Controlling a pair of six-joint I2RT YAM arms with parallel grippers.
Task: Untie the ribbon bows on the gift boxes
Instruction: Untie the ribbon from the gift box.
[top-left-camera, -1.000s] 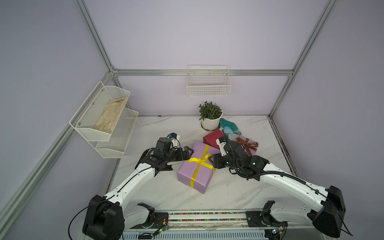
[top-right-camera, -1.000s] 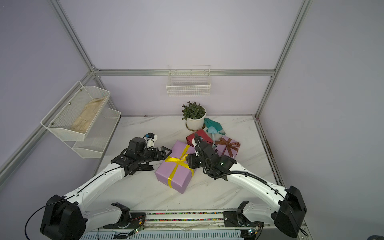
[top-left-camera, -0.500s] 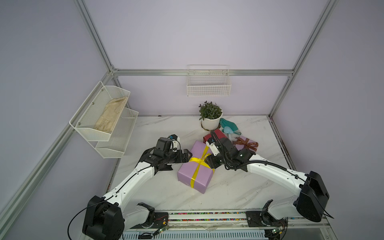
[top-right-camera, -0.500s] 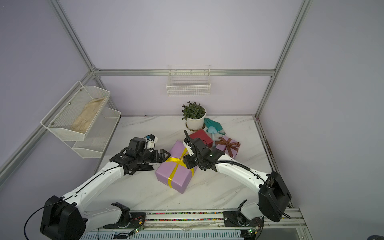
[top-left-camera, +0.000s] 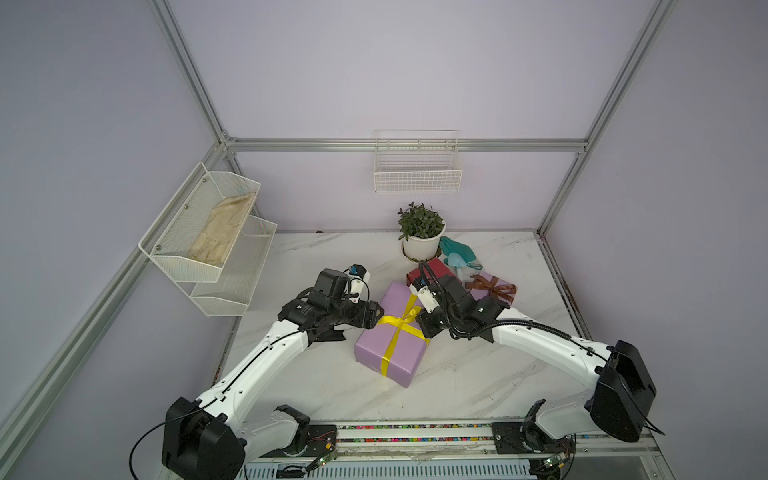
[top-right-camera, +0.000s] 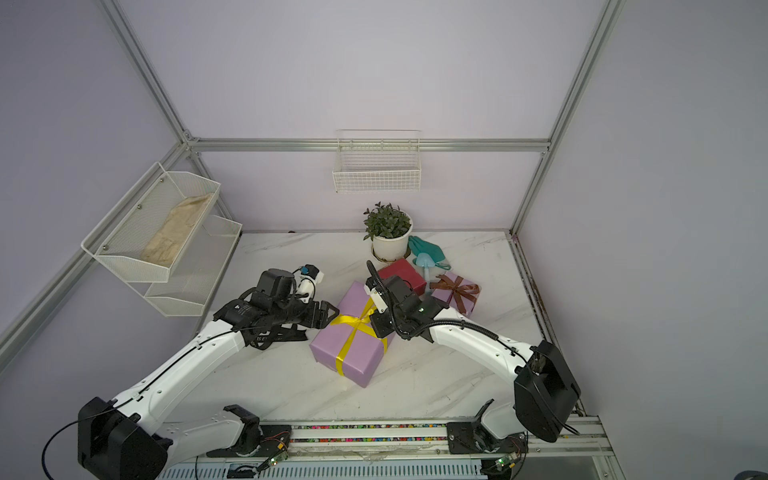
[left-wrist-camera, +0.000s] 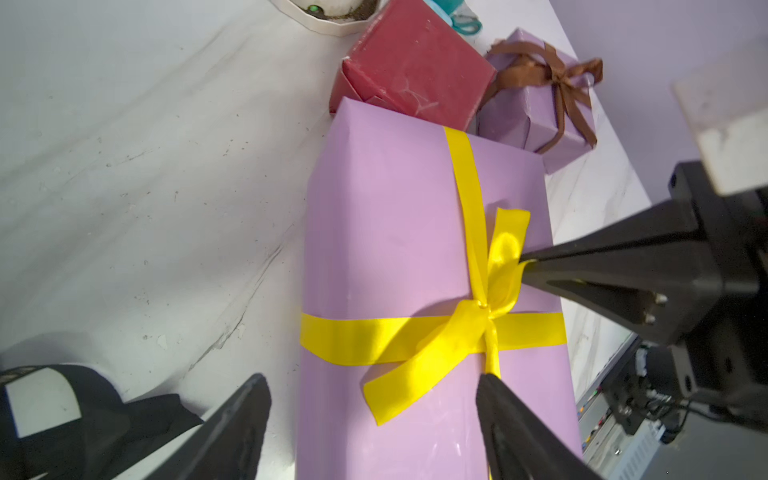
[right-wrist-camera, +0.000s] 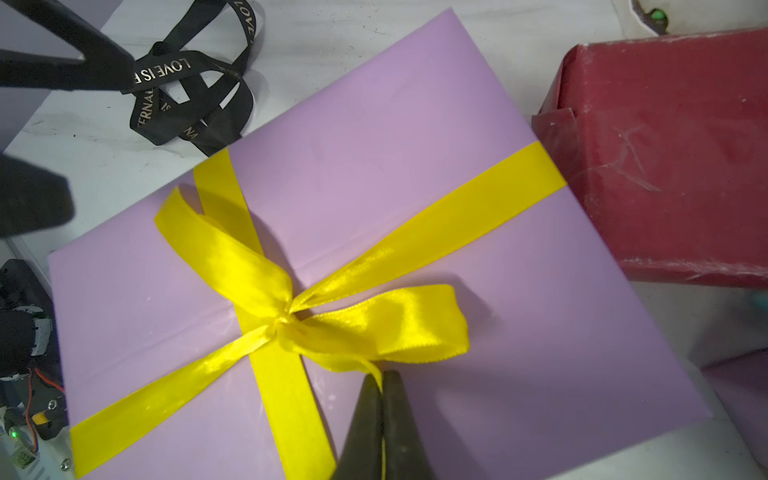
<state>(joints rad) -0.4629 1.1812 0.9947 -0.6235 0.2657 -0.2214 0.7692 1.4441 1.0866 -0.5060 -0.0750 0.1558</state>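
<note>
Left of the large lilac box (top-left-camera: 370, 345), a black lettered ribbon (right-wrist-camera: 166, 72) lies loose on the bench (top-left-camera: 457, 374). The left gripper (left-wrist-camera: 372, 376) hovers at that box's left edge, jaws released. Atop the box the yellow ribbon (right-wrist-camera: 266, 291) is bow-tied; the right gripper (right-wrist-camera: 382, 374) clenches its jaws on one strand. Just behind sit the red box (top-left-camera: 428, 272) and small lilac box (left-wrist-camera: 519, 116), brown ribbon (left-wrist-camera: 557, 75) tied.

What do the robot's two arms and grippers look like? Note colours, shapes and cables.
The left arm and right arm match: white shells, black joints, black shoulder housings, a thin black cable along each. The left gripper and right gripper are black with tapering, pointed jaws. A white block tops each wrist: the left wrist block has a blue cap, the right wrist block a looping black cable.
</note>
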